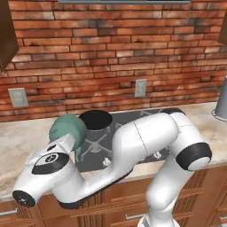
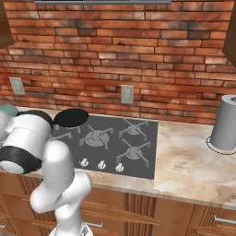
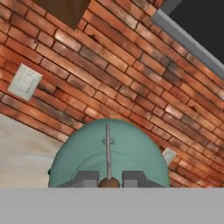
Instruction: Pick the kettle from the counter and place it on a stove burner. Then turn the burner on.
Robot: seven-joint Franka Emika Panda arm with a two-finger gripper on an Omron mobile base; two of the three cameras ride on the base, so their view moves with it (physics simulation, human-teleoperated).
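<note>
- The pincer is clenched on the brown middle of the kettle's wire handle, a finger on either side of it, in the hand view.
- Directly beyond the fingertips hangs the kettle, its teal dome broad in the hand view; the thin handle wire runs straight up its middle from the grip.
- From the left base view, the kettle sits just ahead of the hand and appears lifted off the counter, though the arm hides its underside, so contact cannot be ruled out.
- Just beside the kettle, to the pincer's right, stands a black pan at the cooktop's back-left corner; a burner lies below and right of the load.
- Further right of the pincer, in the right base view, spread the other grates, with the clearest free burner at front and a row of white knobs along the cooktop's front edge.
- Behind everything rises the brick wall, with a grey paper towel roll well away on the far counter.
- Step in hand, by the look of it: carrying the gripped kettle from counter toward the stove.
- The next move likely calls for swinging the load rightward past the pan, lowering it squarely onto a free grate, letting go, then reaching for the matching knob.
</note>
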